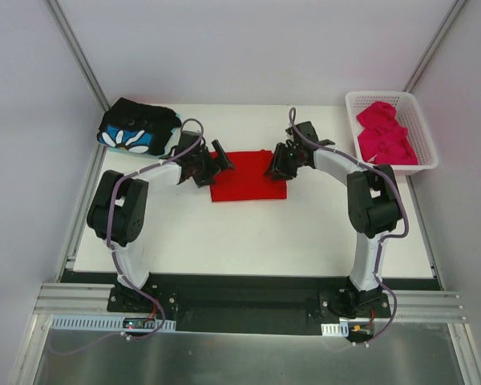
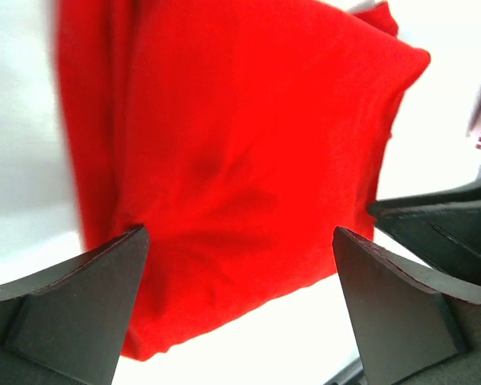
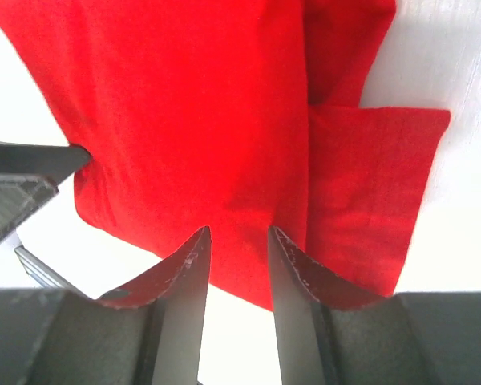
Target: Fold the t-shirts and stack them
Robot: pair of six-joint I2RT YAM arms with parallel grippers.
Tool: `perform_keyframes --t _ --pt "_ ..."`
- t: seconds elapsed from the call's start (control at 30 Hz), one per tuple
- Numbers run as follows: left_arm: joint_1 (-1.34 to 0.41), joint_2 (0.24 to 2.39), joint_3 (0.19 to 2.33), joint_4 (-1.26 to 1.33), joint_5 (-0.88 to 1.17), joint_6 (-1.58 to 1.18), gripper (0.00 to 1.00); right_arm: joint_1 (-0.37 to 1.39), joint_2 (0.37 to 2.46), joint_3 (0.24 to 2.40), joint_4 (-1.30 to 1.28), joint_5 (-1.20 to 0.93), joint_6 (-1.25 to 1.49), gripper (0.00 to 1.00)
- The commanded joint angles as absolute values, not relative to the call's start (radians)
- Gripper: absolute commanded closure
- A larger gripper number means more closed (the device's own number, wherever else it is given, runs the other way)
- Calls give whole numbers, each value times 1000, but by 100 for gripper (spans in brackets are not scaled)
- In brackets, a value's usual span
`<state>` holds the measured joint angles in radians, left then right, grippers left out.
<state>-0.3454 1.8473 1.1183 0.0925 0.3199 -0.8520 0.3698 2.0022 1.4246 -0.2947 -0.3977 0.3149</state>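
Left claw (image 2: 239, 230) wide, right claw (image 3: 238, 230) narrowly ajar.

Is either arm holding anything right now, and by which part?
The left gripper holds nothing, jaws wide over the red t-shirt. The right gripper has jaws close together at the shirt's edge; whether they pinch it cannot be told.

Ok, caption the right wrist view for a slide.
Right hand, fingers narrowly apart, poised at the edge of the folded red t-shirt on the white table.

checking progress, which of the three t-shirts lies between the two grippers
The red t-shirt, mid-table between the left gripper and right gripper. The black flowered t-shirt sits at the far left corner; the pink t-shirt is in the white basket.
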Motion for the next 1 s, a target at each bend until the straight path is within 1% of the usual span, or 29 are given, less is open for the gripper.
perform_keyframes --t 0.0,0.07,0.13,0.2,0.27,0.37,0.5,0.67,0.73,0.9,0.97 --pt "-304 1752 1187 -40 152 -691 1 370 1876 1443 -334 -399 291 62" --pt "-273 1746 1236 -66 65 -600 1 371 1826 1434 -353 -399 281 63" --pt "-230 1762 1290 -69 64 -584 1 370 1772 1407 -360 -397 272 62" --pt "-180 1773 1321 -66 6 -581 1 368 1743 1382 -367 -397 267 62" --pt "-164 1790 1379 -35 -101 -513 1 370 1710 1371 -371 -408 258 62" --pt "-163 1857 1483 -3 -193 -369 1 368 1684 1359 -387 -426 250 62" --pt "-140 1972 1598 43 -436 -204 1 365 1658 1339 -403 -445 235 62" --pt "-66 2084 1744 28 -443 -160 1 354 1643 1322 -428 -482 224 62" --pt "-25 2135 1820 -84 -433 -211 1 351 1628 1318 -428 -497 227 62" --pt "41 2174 1867 -219 -405 -282 1 353 1615 1328 -434 -532 239 61" --pt "77 2189 1897 -313 -344 -310 1 351 1612 1328 -440 -540 238 61"
